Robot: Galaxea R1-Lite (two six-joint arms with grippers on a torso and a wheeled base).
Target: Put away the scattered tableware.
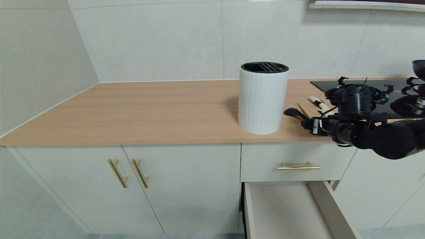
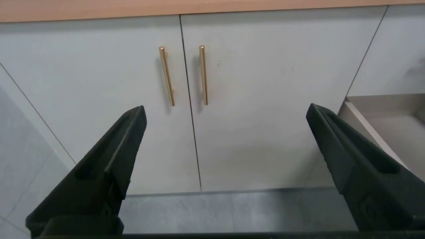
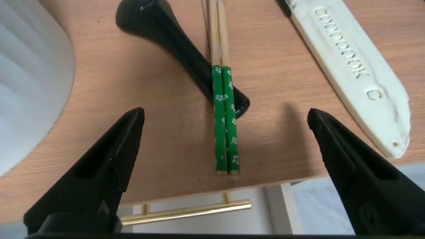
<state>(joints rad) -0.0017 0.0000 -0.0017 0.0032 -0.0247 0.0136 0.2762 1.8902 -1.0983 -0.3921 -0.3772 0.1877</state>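
The right arm hangs low over the table's (image 1: 149,109) front edge. The right gripper (image 3: 226,123) points mostly sideways, tilted slightly down, fingers spread wide above the green-tipped chopsticks (image 3: 219,40), which lie over a black spoon (image 3: 166,33) beside a white knife (image 3: 352,60). The left gripper (image 2: 226,123), fingers also wide, faces the cabinet doors (image 2: 265,99).

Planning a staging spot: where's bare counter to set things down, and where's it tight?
Free: the countertop from the left wall to the white holder, and the open drawer below. Crowded: between holder and cooktop, where the black utensil, chopsticks and white knife lie under the right gripper.
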